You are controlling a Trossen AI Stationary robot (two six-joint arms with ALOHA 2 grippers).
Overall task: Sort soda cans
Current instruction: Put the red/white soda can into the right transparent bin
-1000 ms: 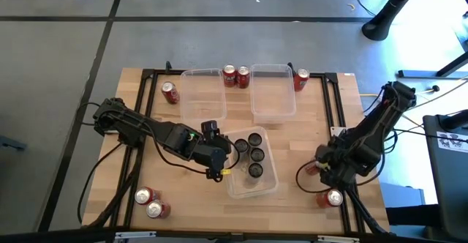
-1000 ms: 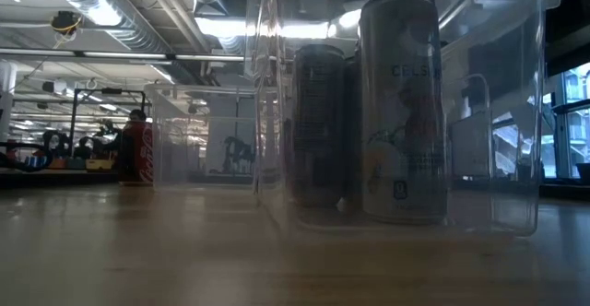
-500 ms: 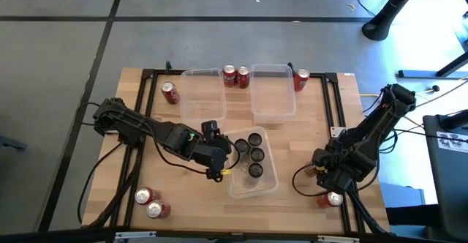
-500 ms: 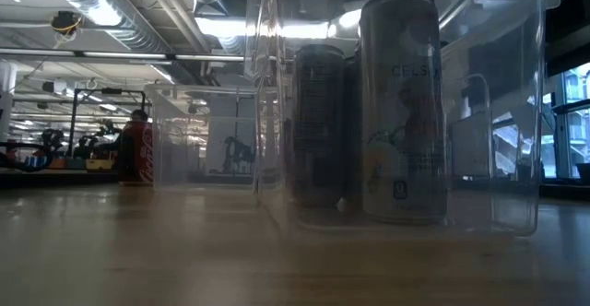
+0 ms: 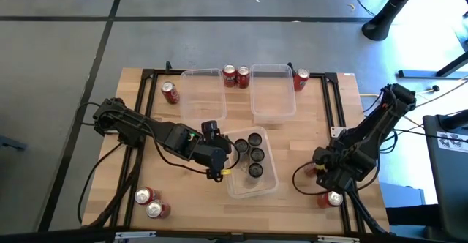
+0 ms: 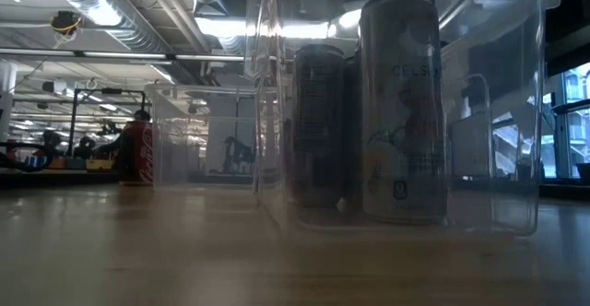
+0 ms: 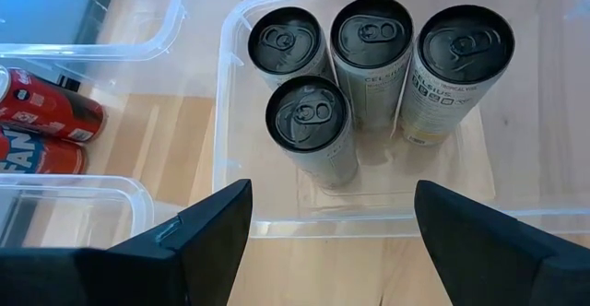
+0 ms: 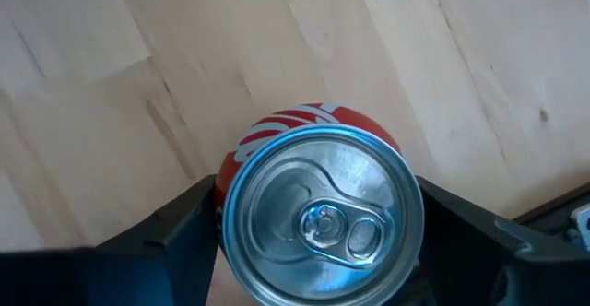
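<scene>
My right gripper (image 5: 322, 173) stands at the table's right side, pointing down over an upright red soda can (image 8: 321, 216) with a silver top, one finger at each side of it. My left gripper (image 5: 217, 171) hangs open above the left wall of a clear bin (image 5: 269, 188). Several dark-topped cans (image 7: 369, 66) stand upright in that bin. Nothing is between the left fingers (image 7: 207, 237). A second red can (image 5: 334, 197) stands just nearer the front edge than my right gripper. My right gripper has the red can's round side wall (image 8: 230, 172) between its two fingers, just below the silver top. The fingers come from above, pointing down, one at each opposite side. The can stands upright on the wooden table.
Two more clear bins (image 5: 203, 93) (image 5: 273, 89) sit at the table's far side. Red cans stand around them (image 5: 170, 91) (image 5: 236, 76) (image 5: 300, 80). Two further red cans (image 5: 150, 203) stand at the near left corner. A black frame (image 5: 333, 104) edges the table.
</scene>
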